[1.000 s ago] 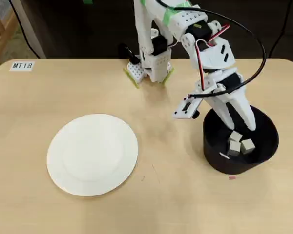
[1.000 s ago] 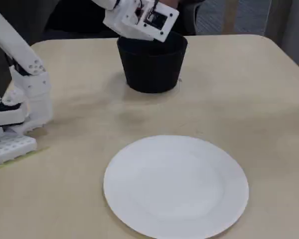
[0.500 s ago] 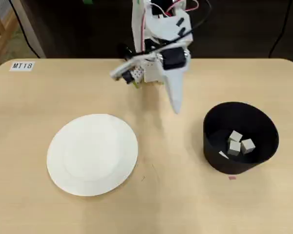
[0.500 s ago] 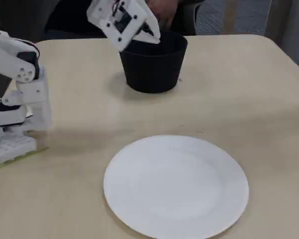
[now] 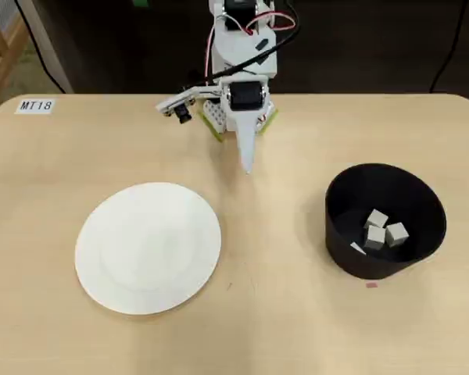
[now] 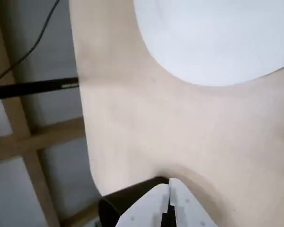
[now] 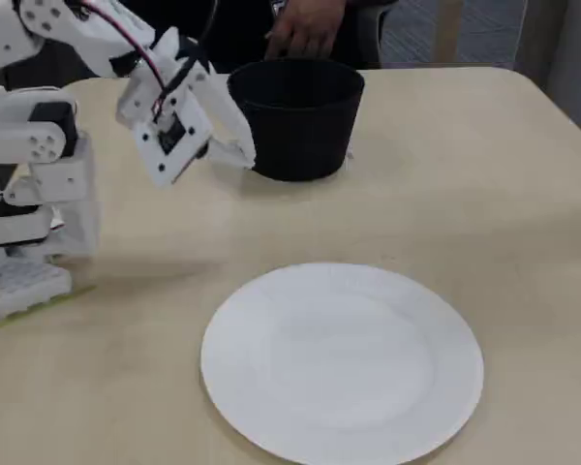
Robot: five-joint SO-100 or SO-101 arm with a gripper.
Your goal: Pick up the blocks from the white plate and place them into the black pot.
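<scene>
The white plate point(image 5: 148, 248) lies bare on the left half of the table; it also fills the foreground of the fixed view point(image 7: 342, 360) and the top right of the wrist view point(image 6: 217, 38). The black pot point(image 5: 384, 258) stands at the right, with several pale blocks point(image 5: 377, 228) lying in its bottom. In the fixed view the pot point(image 7: 295, 121) hides them. My gripper point(image 5: 247, 162) hangs shut and empty near the arm's base, between plate and pot and above the table. The fixed view has the gripper point(image 7: 242, 153) just left of the pot. Its fingertips point(image 6: 169, 185) meet in the wrist view.
The arm's base point(image 5: 238, 113) is fixed at the table's far edge. A label reading MT18 point(image 5: 36, 105) sits at the far left corner. A person's hand point(image 7: 305, 24) rests behind the pot. A small red mark point(image 5: 371, 284) lies by the pot.
The gripper has moved away from over the pot and swung left and back toward the base, folding in. The blocks stayed in the pot. The plate has not moved.
</scene>
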